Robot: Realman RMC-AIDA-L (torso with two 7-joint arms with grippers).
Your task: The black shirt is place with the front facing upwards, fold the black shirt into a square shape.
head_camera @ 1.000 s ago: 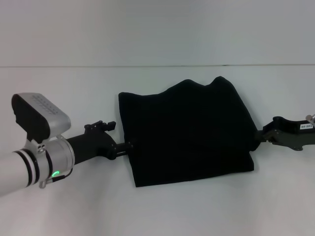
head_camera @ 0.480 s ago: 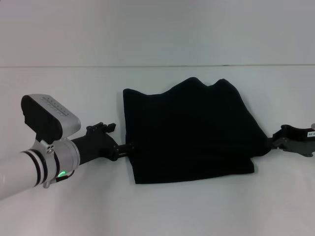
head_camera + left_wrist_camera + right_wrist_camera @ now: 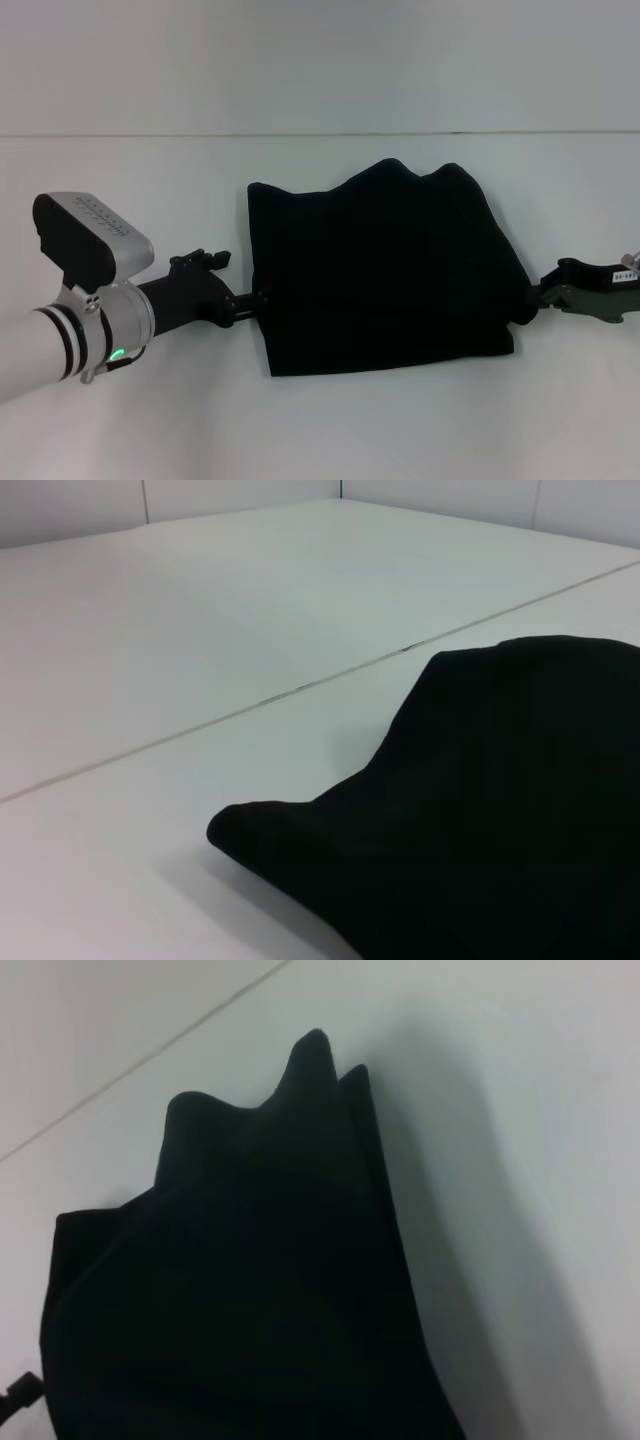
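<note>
The shirt (image 3: pixel 385 270) lies folded on the bench (image 3: pixel 120 190). Left gripper (image 3: pixel 262 297) and right gripper (image 3: pixel 527 294) pinch opposite side edges. Cloth is limp; grip at edges.

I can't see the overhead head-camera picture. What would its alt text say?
A folded black shirt lies on a white table, its far edge rumpled into peaks. The left gripper meets its left edge and the right gripper its right edge, one robot arm reaching in from each side.
</note>
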